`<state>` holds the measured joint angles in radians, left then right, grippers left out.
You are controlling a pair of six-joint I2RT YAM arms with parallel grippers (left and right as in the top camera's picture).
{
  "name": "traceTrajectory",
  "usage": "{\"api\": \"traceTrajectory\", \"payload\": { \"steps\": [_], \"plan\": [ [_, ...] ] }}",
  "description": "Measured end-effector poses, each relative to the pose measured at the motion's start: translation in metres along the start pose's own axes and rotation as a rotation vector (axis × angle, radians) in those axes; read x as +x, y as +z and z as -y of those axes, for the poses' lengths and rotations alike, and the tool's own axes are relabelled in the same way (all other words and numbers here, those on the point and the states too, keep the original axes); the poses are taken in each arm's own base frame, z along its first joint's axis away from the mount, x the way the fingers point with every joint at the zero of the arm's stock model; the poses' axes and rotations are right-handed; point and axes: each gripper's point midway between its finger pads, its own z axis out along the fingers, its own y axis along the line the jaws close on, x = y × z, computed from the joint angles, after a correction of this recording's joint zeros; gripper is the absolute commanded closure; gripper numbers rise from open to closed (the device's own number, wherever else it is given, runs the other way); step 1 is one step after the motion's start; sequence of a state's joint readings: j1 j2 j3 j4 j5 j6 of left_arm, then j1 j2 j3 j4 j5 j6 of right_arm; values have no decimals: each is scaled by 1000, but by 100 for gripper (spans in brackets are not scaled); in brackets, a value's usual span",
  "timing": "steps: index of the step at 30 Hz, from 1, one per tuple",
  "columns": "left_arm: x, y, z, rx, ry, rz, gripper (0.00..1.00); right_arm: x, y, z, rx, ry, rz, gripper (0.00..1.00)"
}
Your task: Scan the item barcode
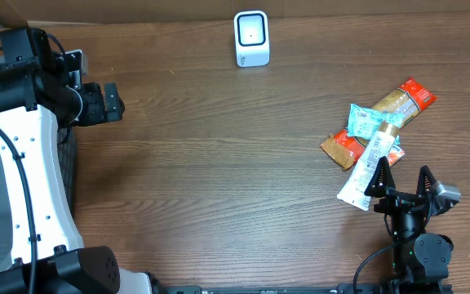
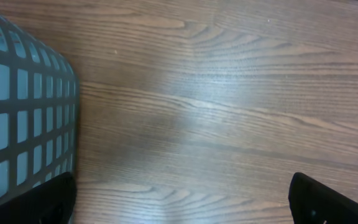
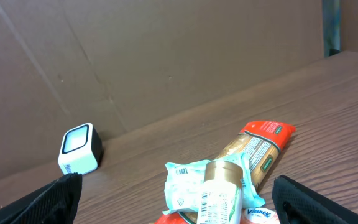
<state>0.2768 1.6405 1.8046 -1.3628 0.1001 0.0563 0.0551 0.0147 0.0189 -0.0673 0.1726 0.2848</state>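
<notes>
Tube (image 1: 368, 171), white, gold-capped, lies on packets (image 1: 404, 101); left gripper (image 1: 113, 102) and right gripper (image 1: 402, 184) spread wide.

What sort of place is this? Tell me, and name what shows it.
Probably a mock checkout bench on a wooden table: a small white scanner at the far edge, a pile of packaged groceries, and a grey mesh basket at the left.

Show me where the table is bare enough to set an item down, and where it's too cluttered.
The widest bare stretch of table spans the middle, bordered by the left gripper, the scanner at the back and the pile on the right. Crowded: the right side, where the white tube, teal packet and orange packet overlap just ahead of the right gripper.
</notes>
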Motion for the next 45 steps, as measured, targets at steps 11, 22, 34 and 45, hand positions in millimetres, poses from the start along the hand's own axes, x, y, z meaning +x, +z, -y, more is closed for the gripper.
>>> {"api": "traceTrajectory", "payload": {
  "steps": [11, 22, 34, 45],
  "plan": [
    [22, -1, 14, 16, 27, -89, 0, 0, 0, 0, 0, 0, 0, 0],
    [36, -18, 89, 92, 244, -68, 0, 0, 0, 0, 0, 0, -1, 0],
    [67, -52, 163, 195, 482, -1, 0, 0, 0, 0, 0, 0, 0, 0],
    [113, -72, 228, 303, 722, 1, 0, 0, 0, 0, 0, 0, 0, 0]
  ]
}}
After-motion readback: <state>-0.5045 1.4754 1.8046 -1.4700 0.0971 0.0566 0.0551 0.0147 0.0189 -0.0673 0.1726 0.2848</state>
